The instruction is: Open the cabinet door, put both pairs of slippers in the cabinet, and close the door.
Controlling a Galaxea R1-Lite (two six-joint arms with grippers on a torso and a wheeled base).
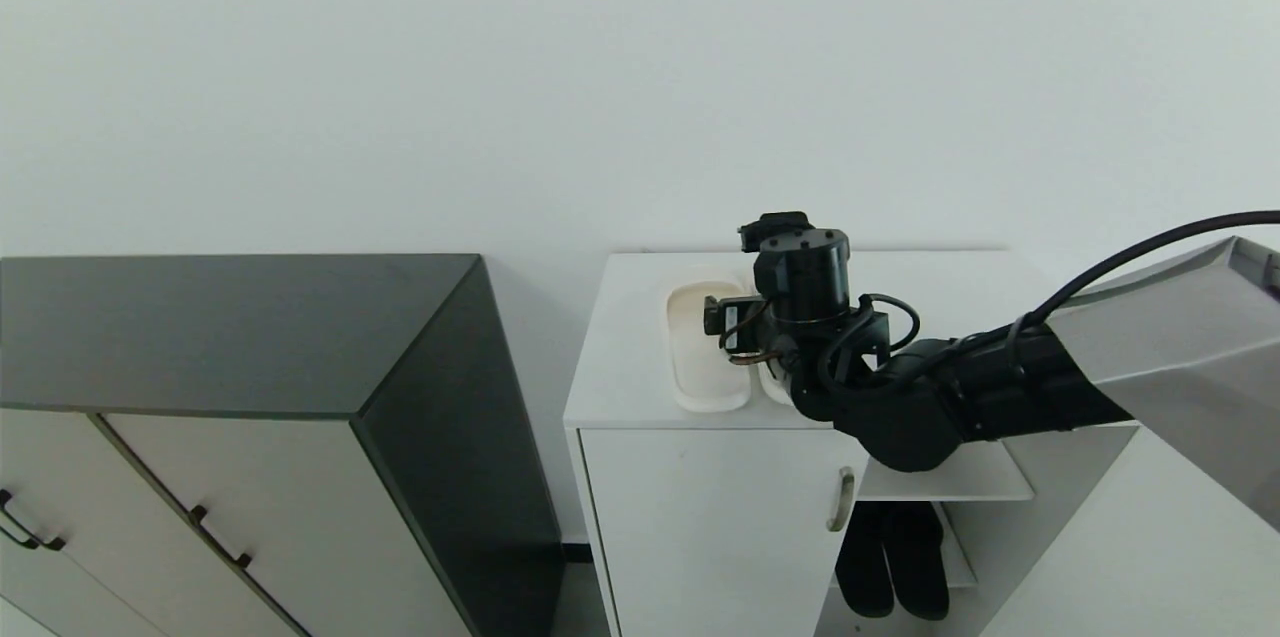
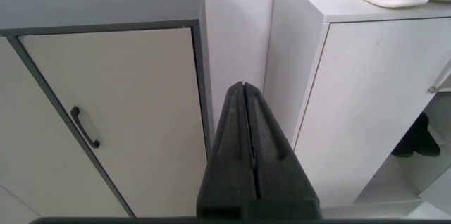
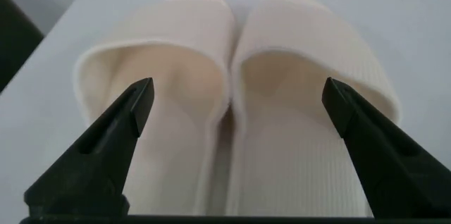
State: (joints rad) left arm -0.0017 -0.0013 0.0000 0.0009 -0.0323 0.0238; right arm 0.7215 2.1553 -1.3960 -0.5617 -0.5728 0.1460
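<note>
The right gripper (image 3: pixel 239 101), spread wide, hovers over the cream slippers (image 3: pixel 303 146) on top of the white cabinet (image 1: pixel 630 367), likely to pinch both together. The black slippers (image 1: pixel 895 557) sit inside it. The left gripper (image 2: pixel 244 104) is pressed together.

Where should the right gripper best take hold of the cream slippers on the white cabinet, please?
Probably the two inner band walls, where the cream slippers touch side by side on the white cabinet. Coming from above at the heel end, one jaw can enter each opening and pinch both together. The right gripper hangs there, jaws open.
</note>
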